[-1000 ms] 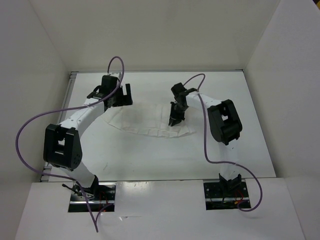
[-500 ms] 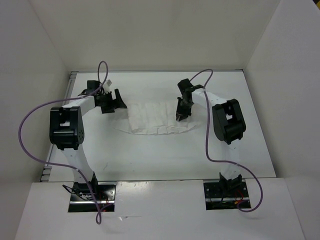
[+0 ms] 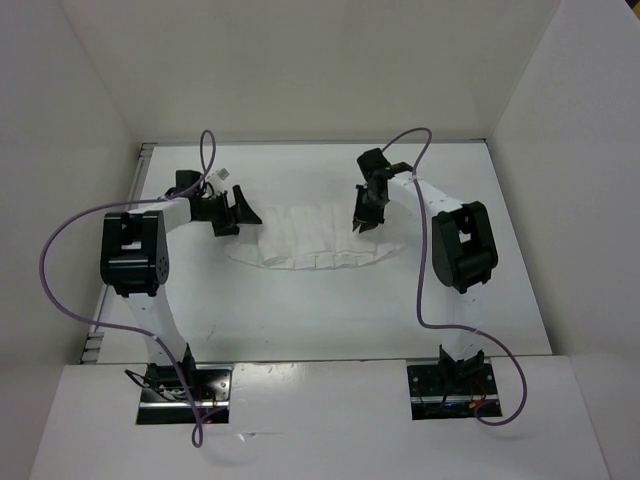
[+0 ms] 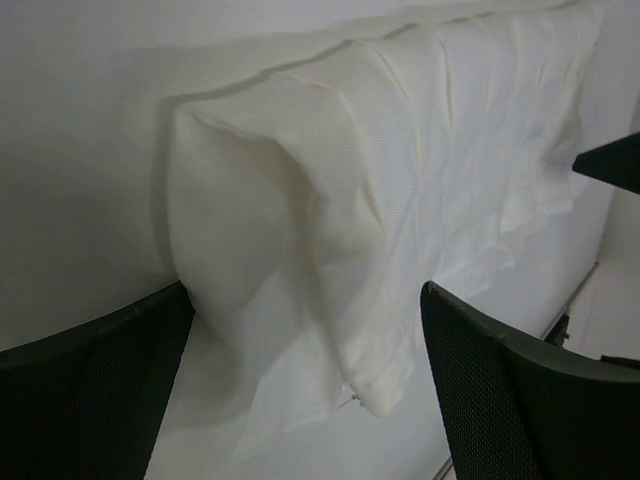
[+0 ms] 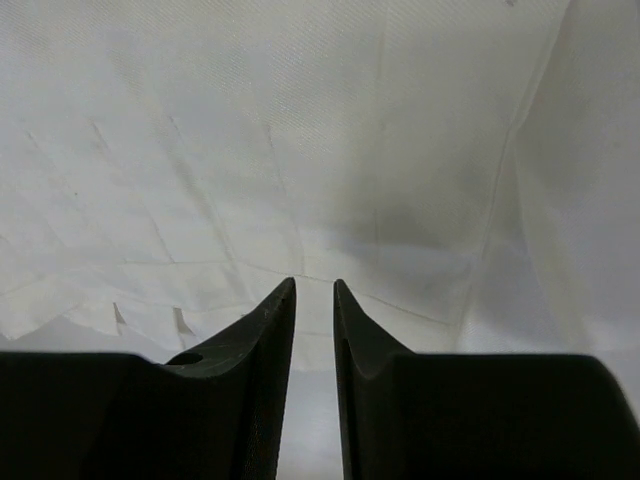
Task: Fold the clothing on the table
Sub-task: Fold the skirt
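Observation:
The white pleated clothing lies on the table between the two arms, its left end doubled over the middle. My left gripper is open wide just left of that folded end. In the left wrist view the folded edge of the clothing bulges between the spread fingers of the left gripper, and neither finger touches it. My right gripper hovers over the clothing's far right part. In the right wrist view the right gripper shows a narrow gap with nothing pinched in it, and the clothing lies flat beneath.
Upright white walls enclose the table on the left, back and right. Purple cables loop off both arms. The arm bases are bolted at the near edge.
The left arm has lowered and turned its gripper beside the clothing. The clothing's left part now lies folded over its middle. The right gripper has moved slightly toward the back and right.

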`<state>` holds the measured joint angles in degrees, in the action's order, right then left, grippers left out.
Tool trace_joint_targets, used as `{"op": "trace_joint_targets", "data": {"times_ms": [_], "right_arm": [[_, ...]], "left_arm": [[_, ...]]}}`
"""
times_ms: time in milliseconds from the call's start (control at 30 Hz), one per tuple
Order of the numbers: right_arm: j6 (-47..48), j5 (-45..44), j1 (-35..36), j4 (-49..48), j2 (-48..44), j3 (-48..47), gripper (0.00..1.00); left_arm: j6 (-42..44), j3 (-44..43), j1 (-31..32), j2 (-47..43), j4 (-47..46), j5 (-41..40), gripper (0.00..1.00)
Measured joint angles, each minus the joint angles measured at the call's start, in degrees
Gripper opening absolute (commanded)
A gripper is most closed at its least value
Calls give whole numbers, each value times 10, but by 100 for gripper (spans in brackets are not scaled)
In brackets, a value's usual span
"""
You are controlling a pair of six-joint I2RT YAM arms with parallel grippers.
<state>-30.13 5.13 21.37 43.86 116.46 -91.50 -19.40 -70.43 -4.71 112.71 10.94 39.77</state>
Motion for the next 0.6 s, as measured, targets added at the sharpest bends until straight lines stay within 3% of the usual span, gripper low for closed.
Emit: {"op": "trace_joint_targets", "data": {"times_ms": [200, 333, 367, 400, 533, 600], "right_arm": [[0, 0, 0, -10, 19, 0, 27], [-5, 22, -3, -30, 61, -1, 27], [-5, 24, -3, -35, 61, 0, 27], [-8, 30, -4, -39, 62, 0, 27], [-15, 54, -2, -56, 63, 7, 27], [-20, 68, 0, -66, 63, 11, 27]], "left_arm": [[-33, 22, 18, 5, -28, 47, 91], [-48, 31, 20, 10, -40, 62, 74], [-50, 33, 21, 12, -42, 63, 61], [-54, 34, 23, 16, -42, 63, 57], [-66, 37, 34, 38, -50, 86, 50], [-71, 37, 41, 44, -54, 95, 40]]}}
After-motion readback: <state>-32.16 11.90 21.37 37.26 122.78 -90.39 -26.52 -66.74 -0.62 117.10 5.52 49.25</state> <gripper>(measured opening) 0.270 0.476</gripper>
